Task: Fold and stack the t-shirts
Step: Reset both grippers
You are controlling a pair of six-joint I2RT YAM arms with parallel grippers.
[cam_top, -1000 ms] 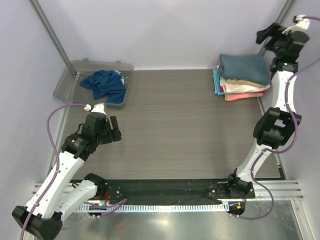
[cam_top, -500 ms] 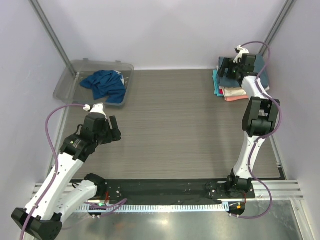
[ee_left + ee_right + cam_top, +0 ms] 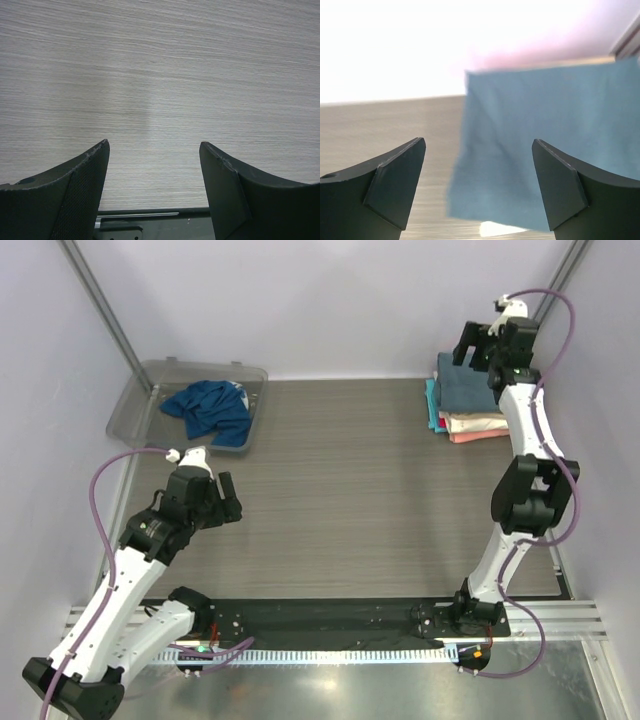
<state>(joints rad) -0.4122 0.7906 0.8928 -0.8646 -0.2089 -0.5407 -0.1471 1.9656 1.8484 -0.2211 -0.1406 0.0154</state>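
The right gripper [image 3: 479, 145] hangs wide open and empty by the slate-blue shirt [image 3: 545, 150], which tops the folded stack [image 3: 472, 424] at the table's far right corner. The left gripper [image 3: 154, 145], equally spread, holds nothing above the bare tabletop [image 3: 160, 75]. A crumpled teal-blue shirt [image 3: 210, 408] lies in the clear tub [image 3: 133, 403] at far left.

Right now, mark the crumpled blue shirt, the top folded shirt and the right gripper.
crumpled blue shirt [image 3: 208, 408], top external view, middle of the bunch.
top folded shirt [image 3: 463, 390], top external view, its upper face.
right gripper [image 3: 478, 144], right wrist view, midway between fingertips.
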